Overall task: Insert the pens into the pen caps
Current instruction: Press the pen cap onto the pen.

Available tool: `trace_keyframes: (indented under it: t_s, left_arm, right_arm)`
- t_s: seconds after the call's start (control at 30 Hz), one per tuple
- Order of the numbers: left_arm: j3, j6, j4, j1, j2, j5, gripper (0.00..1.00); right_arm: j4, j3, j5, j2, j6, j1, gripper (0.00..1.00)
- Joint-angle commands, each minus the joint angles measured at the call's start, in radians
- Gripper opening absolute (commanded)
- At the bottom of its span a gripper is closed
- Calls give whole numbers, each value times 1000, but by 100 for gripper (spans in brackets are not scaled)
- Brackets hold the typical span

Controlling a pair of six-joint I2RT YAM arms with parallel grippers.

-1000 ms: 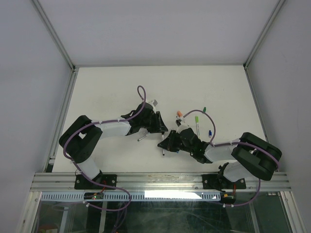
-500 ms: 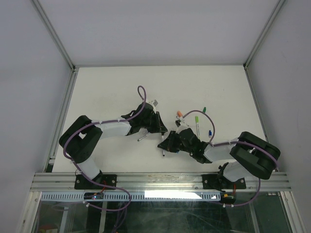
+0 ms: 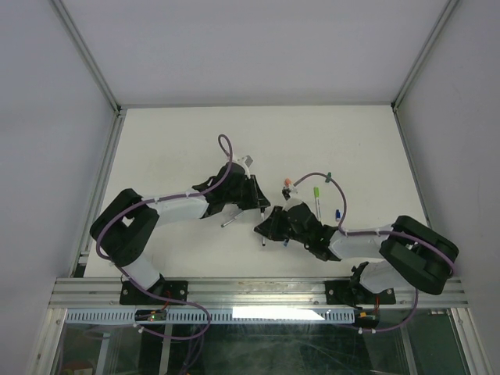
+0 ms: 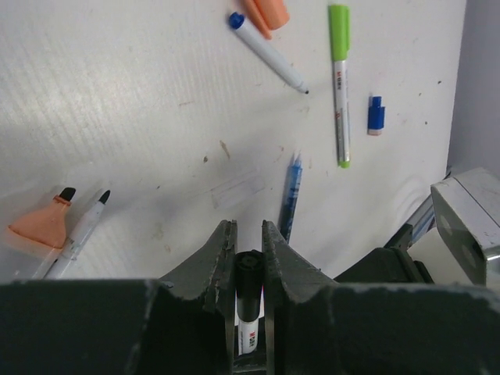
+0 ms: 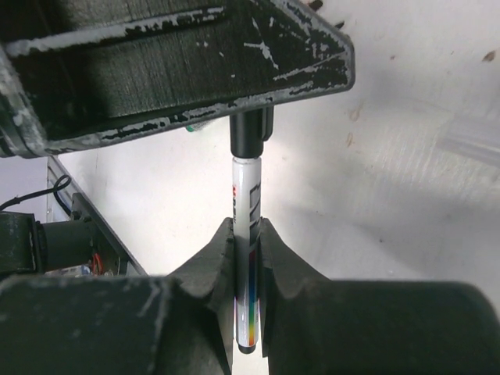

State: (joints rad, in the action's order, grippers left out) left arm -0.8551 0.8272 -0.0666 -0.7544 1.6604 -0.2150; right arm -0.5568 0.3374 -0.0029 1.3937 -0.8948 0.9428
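The slim white plastic pen [image 5: 248, 234] with red print is mostly hidden: we see only a short part of its barrel, above the white table [image 5: 406, 203] between the two arms. The right gripper [image 5: 247, 225] holds this barrel in narrow jaws. The left gripper [image 4: 248, 230] is closed on the stubby black plastic cap [image 4: 248, 264] at the pen's end. How deep the cap sits, we cannot tell.

You are looking at a robot lab. Your white table [image 3: 180, 141] sits inside a plain box with grey walls [image 3: 47, 156] and metal bars [image 3: 87, 56] at its corners. A left arm [image 3: 180, 208] and a right arm [image 3: 359, 244], black and white, are bolted to a metal rail [image 3: 258, 291] along the table's near edge, with purple cables [image 3: 230, 150] looping over them
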Motion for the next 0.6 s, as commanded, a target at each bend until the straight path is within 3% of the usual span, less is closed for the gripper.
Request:
trace_keyframes:
  t_s: [0.0, 0.23, 0.57]
  left_arm:
    - [1, 11, -22, -40, -61, 5, 0]
    - [-10, 42, -43, -91, -48, 5, 0]
    - [-27, 37, -36, -142, -45, 7, 0]
  right_arm:
    - [14, 63, 182, -79, 89, -33, 0]
    - [4, 129, 159, -133, 176, -153, 0]
    - [102, 396, 4, -111, 326, -362, 0]
